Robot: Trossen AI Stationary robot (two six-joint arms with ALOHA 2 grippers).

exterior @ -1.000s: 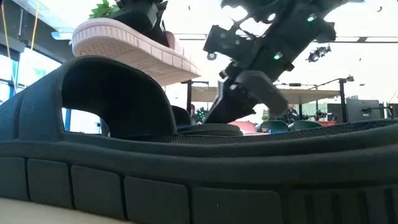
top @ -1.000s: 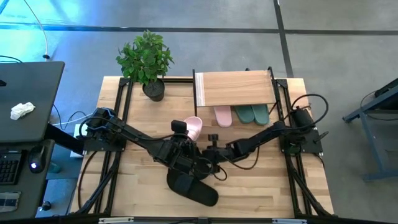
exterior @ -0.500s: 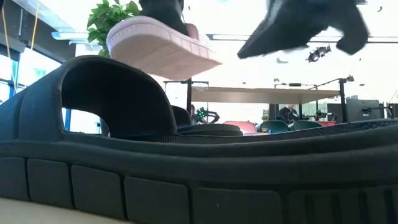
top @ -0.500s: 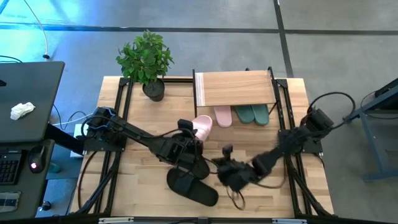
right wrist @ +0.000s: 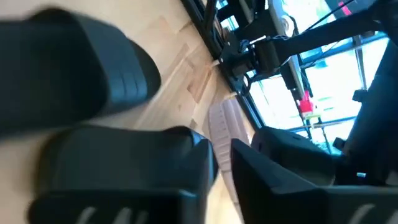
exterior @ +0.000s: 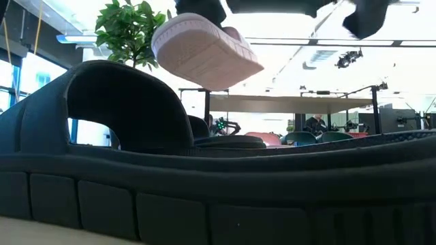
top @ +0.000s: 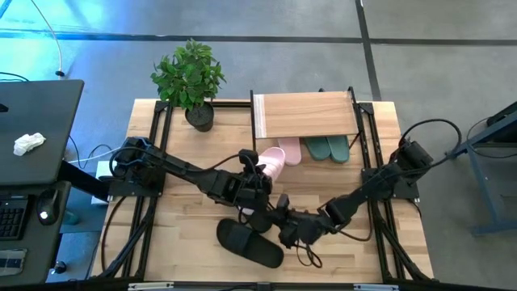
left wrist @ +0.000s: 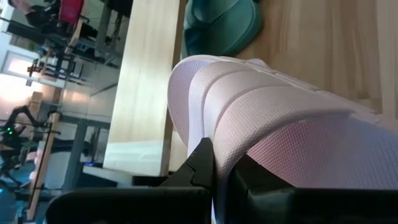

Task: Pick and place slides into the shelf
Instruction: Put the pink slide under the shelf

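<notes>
My left gripper (top: 260,175) is shut on a pale pink slide (top: 273,162), which hangs above the table just short of the shelf (top: 305,115); the low view shows its sole (exterior: 204,51). Under the shelf's board lie another pink slide (top: 289,150) and two teal slides (top: 326,147). A black slide (top: 249,242) lies sole-down near the table's front edge and fills the low view (exterior: 136,150). My right gripper (top: 285,230) hovers just right of it, its fingers (right wrist: 124,174) a narrow gap apart with nothing between them. My left gripper pinches the pink slide's wide strap at its edge (left wrist: 239,146) between the two fingers. They come from the table's left and near side, slanting downward. The slide is lifted clear of the table and tilted, its toe toward the shelf.
A potted plant (top: 190,77) stands at the table's far left corner. Bare wood (top: 339,182) lies between the black slide and the shelf. The shelf's thin black legs (top: 356,121) frame its opening. A desk with a keyboard (top: 32,153) stands left of the table.
My left gripper has carried the pink slide toward the shelf, to the right and far side, and the slide has turned so its sole tips more toward the low camera. My right gripper has drawn away from the left gripper toward the table's near edge and has rolled.
</notes>
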